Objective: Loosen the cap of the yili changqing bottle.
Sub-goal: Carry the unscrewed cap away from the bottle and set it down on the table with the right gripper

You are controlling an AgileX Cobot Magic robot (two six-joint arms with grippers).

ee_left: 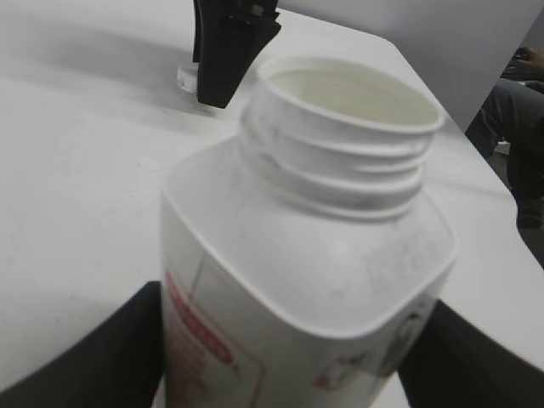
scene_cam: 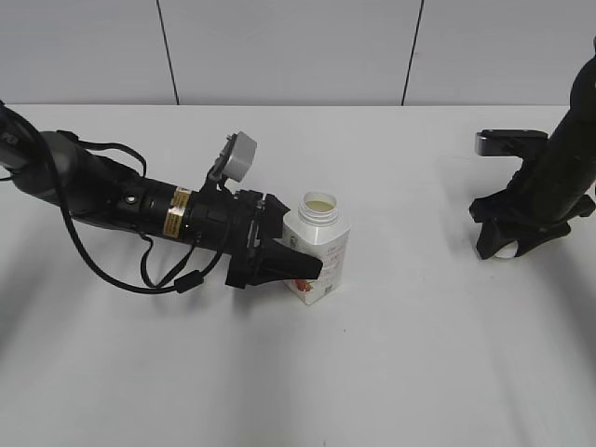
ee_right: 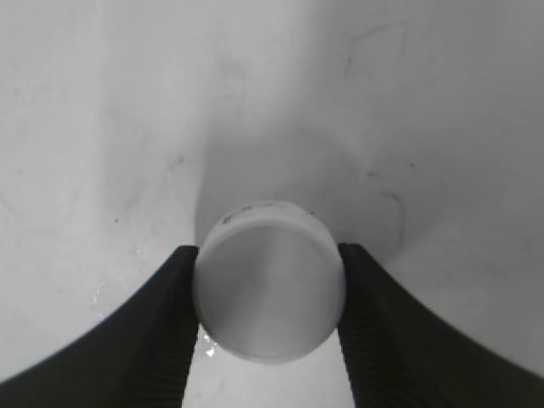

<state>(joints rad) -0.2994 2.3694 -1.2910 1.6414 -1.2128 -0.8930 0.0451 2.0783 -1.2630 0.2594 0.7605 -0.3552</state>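
Observation:
The yili changqing bottle [scene_cam: 318,244] stands upright mid-table, white with a pink-red label, its threaded neck open and capless. My left gripper [scene_cam: 300,265] is shut on its body from the left side; in the left wrist view the bottle [ee_left: 314,255] fills the frame between the black fingers [ee_left: 280,357]. The cap [ee_right: 269,280], a flat white disc, sits between the fingers of my right gripper [ee_right: 269,293], which is shut on it just over the table at the right [scene_cam: 507,250].
The white table [scene_cam: 419,354] stretches around both arms. A black cable [scene_cam: 158,279] loops beside the left arm. The right arm [ee_left: 225,42] shows beyond the bottle in the left wrist view.

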